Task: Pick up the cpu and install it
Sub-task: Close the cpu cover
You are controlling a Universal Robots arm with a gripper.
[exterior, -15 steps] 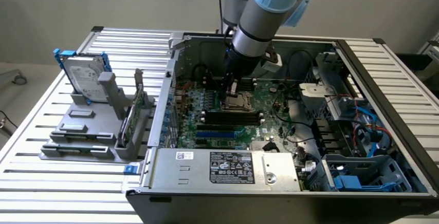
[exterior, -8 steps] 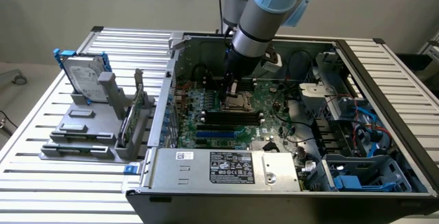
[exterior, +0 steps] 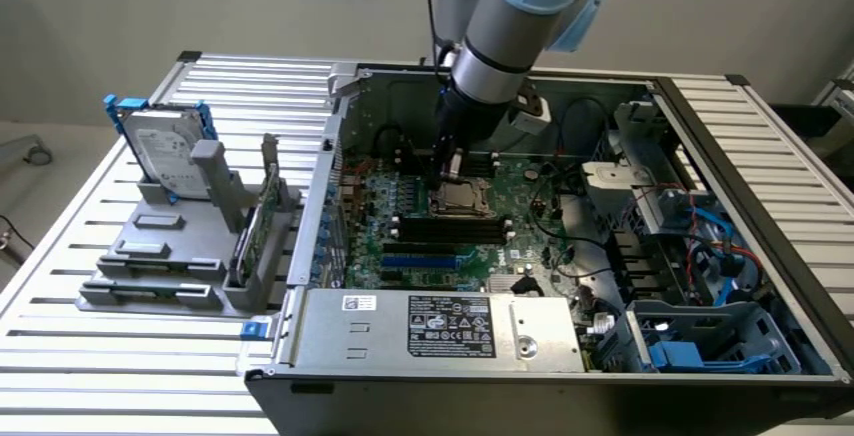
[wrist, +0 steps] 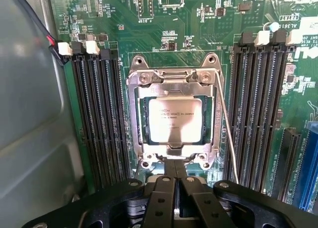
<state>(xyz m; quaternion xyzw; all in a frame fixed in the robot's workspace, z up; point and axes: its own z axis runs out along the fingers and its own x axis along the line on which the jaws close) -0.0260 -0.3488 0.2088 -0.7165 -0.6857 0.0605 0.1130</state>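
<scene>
- Nearest in the exterior view, at six o'clock, a silver box-shaped power supply with a black label (exterior: 427, 324) sits inside the front wall of the open dark metal computer case (exterior: 400, 408).
- The case lies on a slatted silver metal counter (exterior: 80, 356).
- At nine o'clock from the case, a grey plastic holder (exterior: 160, 256) stands on the counter. It carries an upright silver rectangular hard drive with a white label and blue frame (exterior: 167, 151).
- Mid-case lies the green circuit-covered motherboard (exterior: 534, 246) (wrist: 174, 34), with rows of long black memory slots (wrist: 97, 114).
- The small square cpu with a silver-grey metal top (exterior: 465, 196) (wrist: 175, 119) lies flat in the dark square metal-framed socket (wrist: 135, 114), between two banks of slots. The frame is down around its edges.
- The black two-fingered tool (exterior: 454, 164) (wrist: 175, 163) hangs over the socket at its nine o'clock edge in the exterior view. Its fingers are pressed together, narrow, with nothing between them. Its tips lie at the frame's edge; I cannot tell whether they touch it.
- Farthest, the grey and light-blue robot arm (exterior: 501, 46) rises toward twelve o'clock.
</scene>
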